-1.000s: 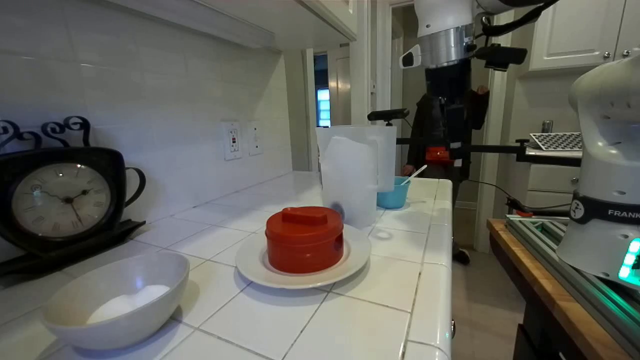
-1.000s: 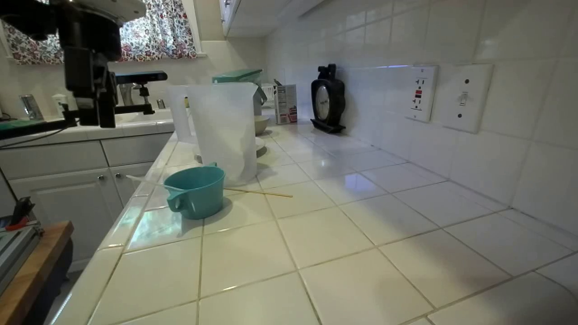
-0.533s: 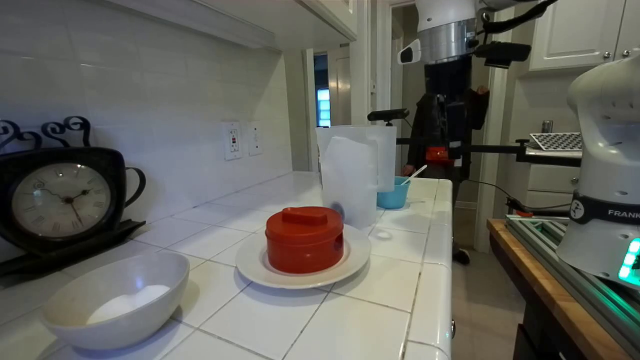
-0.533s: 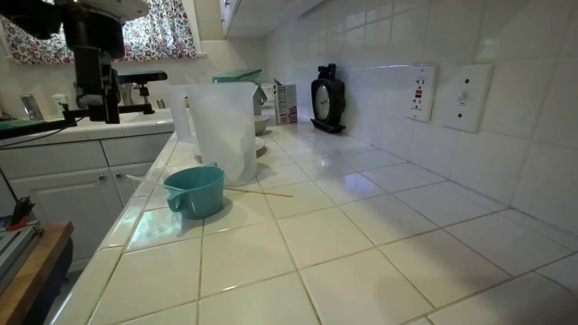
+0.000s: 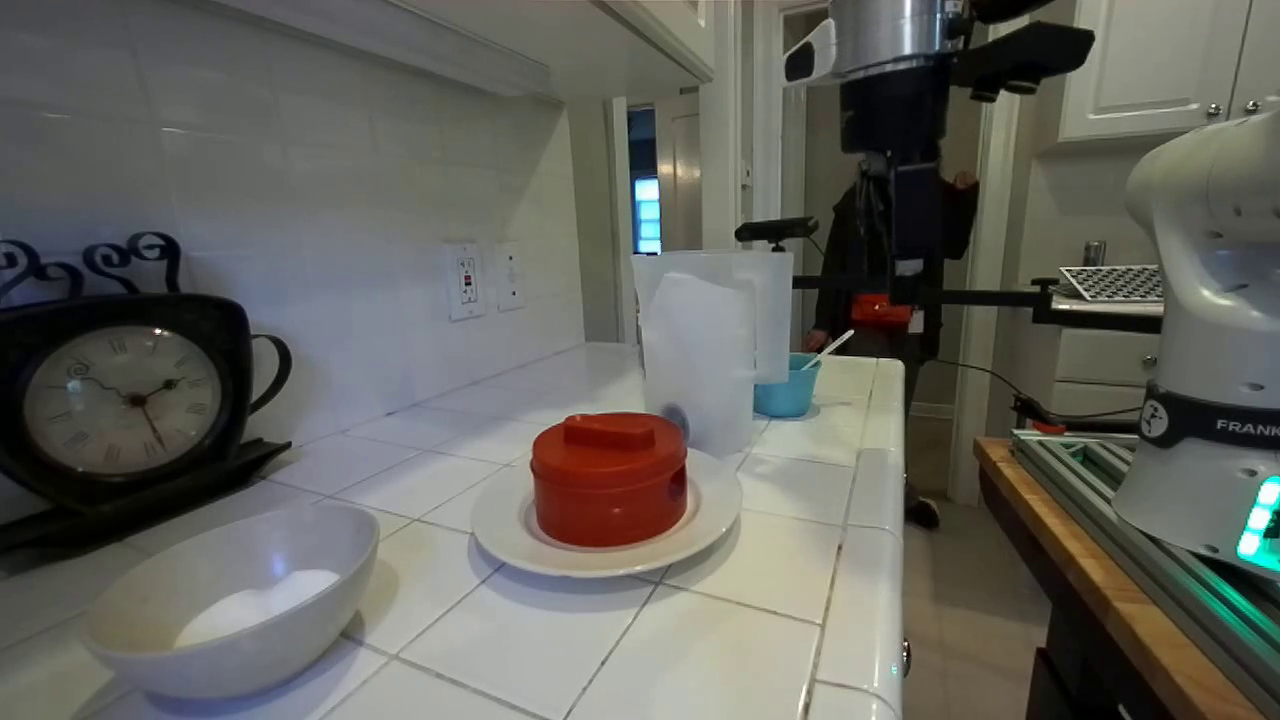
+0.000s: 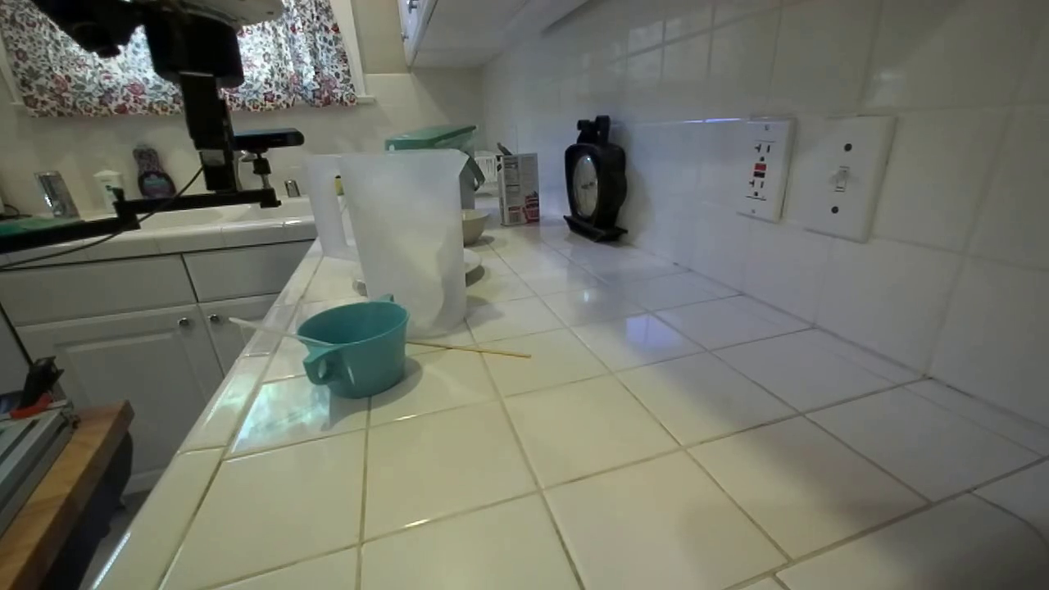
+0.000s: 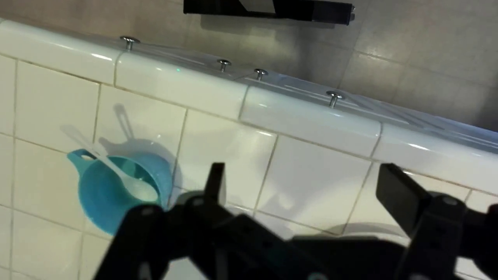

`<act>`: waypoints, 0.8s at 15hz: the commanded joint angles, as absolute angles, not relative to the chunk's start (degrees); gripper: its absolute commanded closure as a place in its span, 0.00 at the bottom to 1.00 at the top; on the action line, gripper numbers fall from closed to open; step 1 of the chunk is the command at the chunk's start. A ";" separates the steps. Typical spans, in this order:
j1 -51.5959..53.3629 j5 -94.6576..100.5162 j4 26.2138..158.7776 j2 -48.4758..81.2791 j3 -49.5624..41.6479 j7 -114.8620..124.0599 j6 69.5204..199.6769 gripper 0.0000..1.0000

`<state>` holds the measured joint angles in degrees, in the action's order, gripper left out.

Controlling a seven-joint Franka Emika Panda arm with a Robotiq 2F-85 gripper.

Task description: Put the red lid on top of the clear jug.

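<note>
red lid [image 5: 609,480] on white plate [image 5: 610,563] near upright clear jug [image 5: 700,345]; jaws spread apart above counter [image 5: 725,645] level

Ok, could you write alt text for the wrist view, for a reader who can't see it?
The claw hangs open and empty above a white tiled counter. A blue cup with a white spoon in it stands at the left, partly behind the claw. Toward the top, beyond the counter's edge, are metal knobs and the floor.
</note>
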<state>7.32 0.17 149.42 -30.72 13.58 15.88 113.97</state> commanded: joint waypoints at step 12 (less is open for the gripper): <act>9.59 -2.05 133.35 -12.85 15.96 21.01 118.79 0.00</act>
